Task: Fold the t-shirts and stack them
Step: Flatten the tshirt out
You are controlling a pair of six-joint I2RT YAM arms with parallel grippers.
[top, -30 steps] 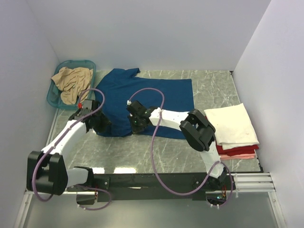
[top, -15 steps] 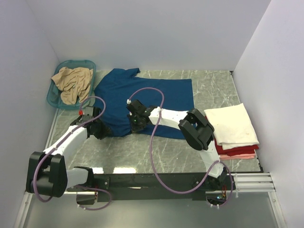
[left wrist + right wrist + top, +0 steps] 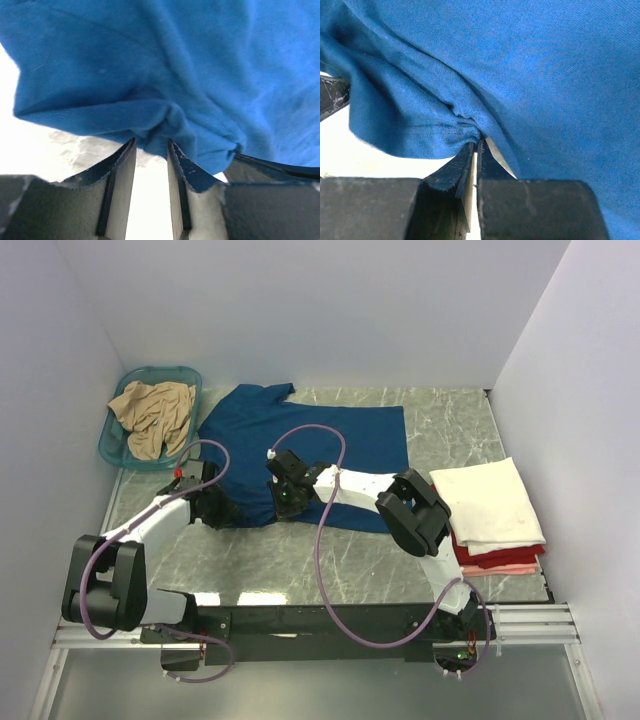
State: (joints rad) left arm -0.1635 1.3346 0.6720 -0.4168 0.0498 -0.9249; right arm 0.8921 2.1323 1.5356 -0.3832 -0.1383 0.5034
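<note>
Mid-table, blue t-shirt spread — tan t-shirt crumpled — folded stack right.

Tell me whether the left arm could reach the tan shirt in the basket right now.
Probably yes. The left gripper sits at the near edge of the blue shirt, jaws apart, and the tan shirt lies in the basket just beyond, with nothing between.
</note>
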